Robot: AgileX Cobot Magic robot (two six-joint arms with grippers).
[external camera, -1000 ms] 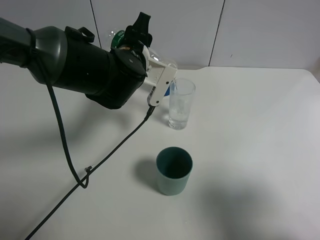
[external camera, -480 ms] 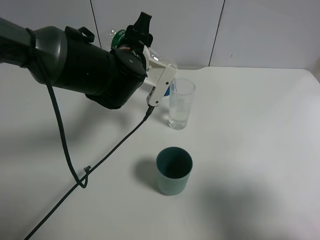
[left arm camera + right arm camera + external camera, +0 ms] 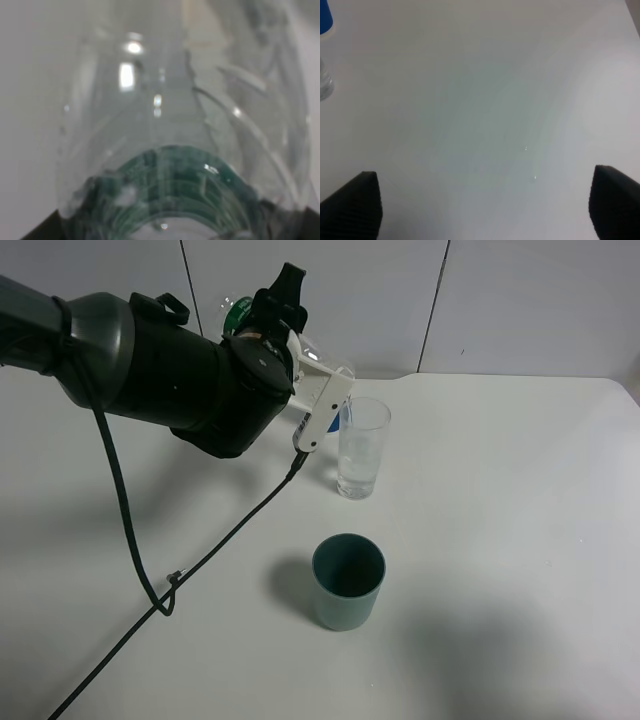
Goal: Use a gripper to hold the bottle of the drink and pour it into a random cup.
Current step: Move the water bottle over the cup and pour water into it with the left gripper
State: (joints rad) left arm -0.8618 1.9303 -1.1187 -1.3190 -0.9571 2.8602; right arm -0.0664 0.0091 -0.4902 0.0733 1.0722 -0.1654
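The left hand [image 3: 322, 408] pinches the bottle [image 3: 170, 150] and holds it tipped above the counter [image 3: 500, 500], neck at the rim of the clear cup [image 3: 362, 440]. Some drink [image 3: 357, 472] stands in the cup. Its level is hard to read, and no stream can be made out. The right hand [image 3: 480, 210] is spread and empty. Judgement: grasp and tilt are done and the pour is under way or near its end. Righting the bottle is left to do.

Bottles: we count one bottle [image 3: 165, 150].
Cups: we count three: clear cup [image 3: 361, 445], teal cup [image 3: 347, 582], blue cup [image 3: 324, 15].
Grippers: we see two: left gripper [image 3: 330, 392], right gripper [image 3: 480, 210].
Cables: we find two cables [image 3: 122, 502].
Tables: we see one table [image 3: 520, 540].
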